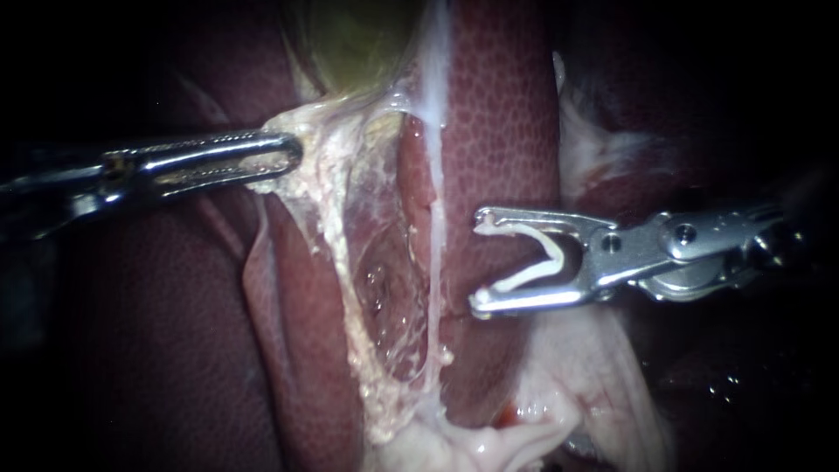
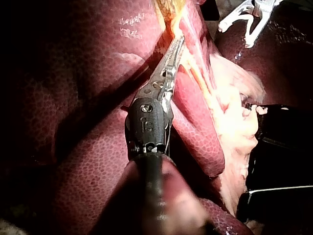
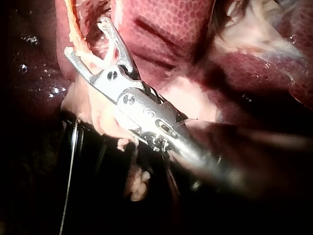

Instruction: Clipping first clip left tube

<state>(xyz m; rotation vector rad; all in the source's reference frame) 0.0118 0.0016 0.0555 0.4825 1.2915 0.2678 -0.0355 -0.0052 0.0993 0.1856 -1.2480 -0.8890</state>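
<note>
Two pale tubes run down between the liver lobes: the ragged left tube (image 1: 336,253) and a thin white right tube (image 1: 434,236). My left instrument (image 1: 284,153) is shut on pale tissue (image 1: 306,131) just under the gallbladder (image 1: 358,39), pulling it leftward; the left wrist view shows the same grip (image 2: 173,49). My right instrument (image 1: 479,260) stands just right of the thin tube. Its jaws stand wide apart and hold a white V-shaped clip (image 1: 537,262) between them. No tube lies inside the clip. In the right wrist view its jaws (image 3: 86,35) point at the ragged tissue.
Dark red liver (image 1: 498,114) lies behind and on both sides of the tubes. Pale fatty tissue (image 1: 559,385) bunches under the right instrument and at the tubes' lower end. A glistening hollow (image 1: 384,280) opens between the two tubes.
</note>
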